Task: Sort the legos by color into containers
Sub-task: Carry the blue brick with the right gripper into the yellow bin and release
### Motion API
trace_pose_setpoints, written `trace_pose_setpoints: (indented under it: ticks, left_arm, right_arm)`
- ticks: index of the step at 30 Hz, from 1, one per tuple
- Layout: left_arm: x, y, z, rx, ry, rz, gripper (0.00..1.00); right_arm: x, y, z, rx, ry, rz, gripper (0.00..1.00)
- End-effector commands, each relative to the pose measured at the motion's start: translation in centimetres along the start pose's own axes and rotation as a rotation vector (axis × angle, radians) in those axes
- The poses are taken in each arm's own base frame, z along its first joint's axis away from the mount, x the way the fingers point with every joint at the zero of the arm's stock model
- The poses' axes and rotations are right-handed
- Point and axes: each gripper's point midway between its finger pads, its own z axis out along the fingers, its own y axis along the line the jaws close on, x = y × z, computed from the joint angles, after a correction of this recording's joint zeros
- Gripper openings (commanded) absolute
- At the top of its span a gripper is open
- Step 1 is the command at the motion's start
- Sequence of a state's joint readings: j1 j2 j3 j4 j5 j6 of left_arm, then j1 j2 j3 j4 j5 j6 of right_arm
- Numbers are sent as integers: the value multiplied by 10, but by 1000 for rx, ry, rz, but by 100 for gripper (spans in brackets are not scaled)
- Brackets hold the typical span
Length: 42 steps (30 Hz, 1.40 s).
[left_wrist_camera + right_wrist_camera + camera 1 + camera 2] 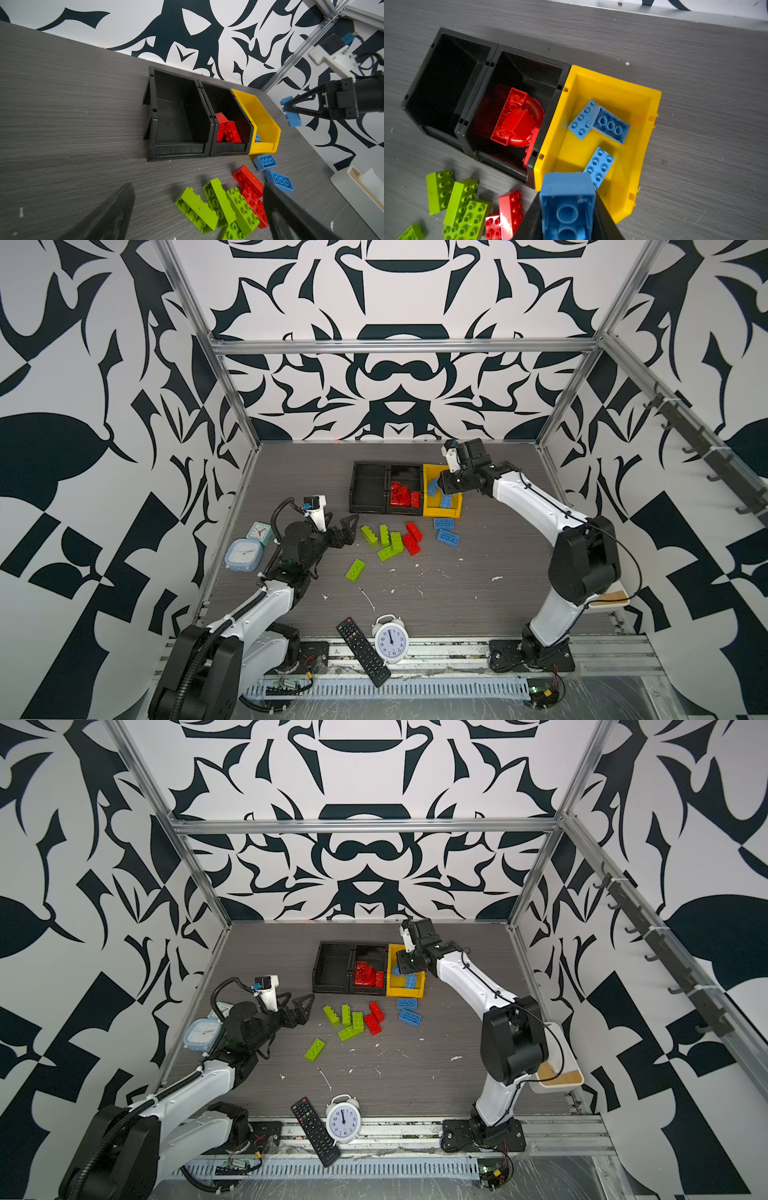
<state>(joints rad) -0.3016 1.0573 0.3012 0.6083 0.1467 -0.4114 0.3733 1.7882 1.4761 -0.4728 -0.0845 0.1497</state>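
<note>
Right wrist view told me most: the right gripper [568, 194] was clamped on a blue brick [566, 205] by its long sides, hollow underside toward the camera, hanging just above the front lip of the yellow bin [616, 91]. I judged it was held there so that letting go would drop it among the three blue bricks [600, 164] already lying in that bin. The middle black bin [529, 68] held only red pieces [517, 120], the curved arch among them, and the outer black bin [467, 37] was bare, presumably kept for green.

In both top views the left gripper [350, 529] hovered with its fingers spread wide and nothing between them, just beside the green bricks [384, 539] on the table [478, 593]. That looked like a ready post for the next pick. One more green brick [355, 570] lay apart from the cluster, two red bricks [412, 537] touched it, and two blue bricks [446, 531] sat in front of the yellow bin.

I found no brand or label I could read. The white alarm clock [390, 639] had numerals and the remote [363, 651] had buttons, all too small to make out.
</note>
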Motion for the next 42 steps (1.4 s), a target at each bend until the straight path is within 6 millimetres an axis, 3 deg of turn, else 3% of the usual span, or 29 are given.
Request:
trace_pose_setpoints:
  ticks: [1,19,24,30,35,39,42]
  left_arm:
    - [-9,-6,-1,21,-28,8,99]
    - [-10,-6,-2,20,-30,9,99]
    - [-9,-6,-1,19,-29,8,99]
    - [-9,-7,-1,22,-29,8,99]
    - [-10,-7,-2,22,-31,11,99]
    - [-10,-6,-3,20,-34,12,99]
    - [-10,-6,-3,20,-34,13,99]
  right_arm:
    - [-33,1,-6,-4,-84,6,23]
    - [-24,-10,35,-11,-30,31,27]
    - [-23,-10,37,-15,-27,37,39]
    - [-26,-10,33,-8,-32,35,54]
    - [-23,-10,21,-5,-36,35,58]
    - [-10,-8,-3,-2,-40,48,61]
    - [11,-10,-24,22,-42,53,62]
